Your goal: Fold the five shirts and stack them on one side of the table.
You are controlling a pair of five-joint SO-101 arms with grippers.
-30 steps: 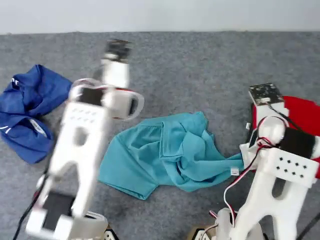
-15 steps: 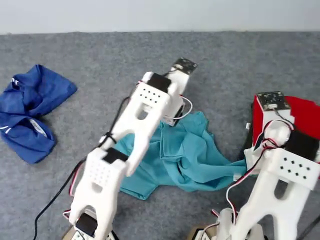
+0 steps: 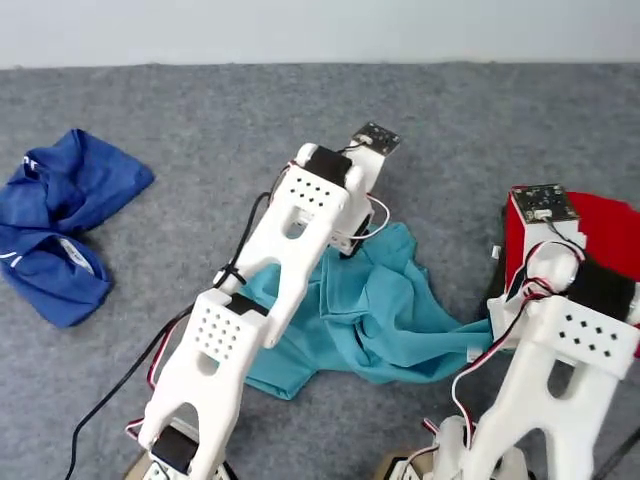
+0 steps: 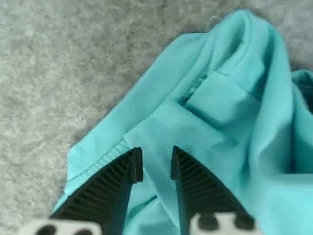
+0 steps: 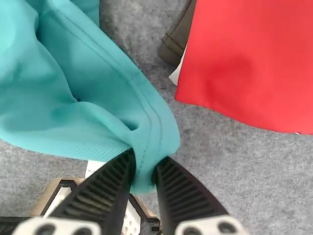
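The teal shirt (image 3: 370, 310) is lying crumpled at the table's middle, stretching roughly left to right. The right gripper (image 5: 144, 171) is pinching the hem at its right end. The left gripper (image 4: 151, 164) is hanging over the shirt's far edge with its jaws narrowly parted. A folded seam is sitting directly beneath its tips, so that arm is likely best placed for the second grasp.

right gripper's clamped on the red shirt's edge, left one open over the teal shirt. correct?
Not quite: the right gripper is shut on an edge of the teal shirt, not the red shirt, which lies beside it; the right wrist view shows it. The left gripper is open over the teal shirt, as you said.
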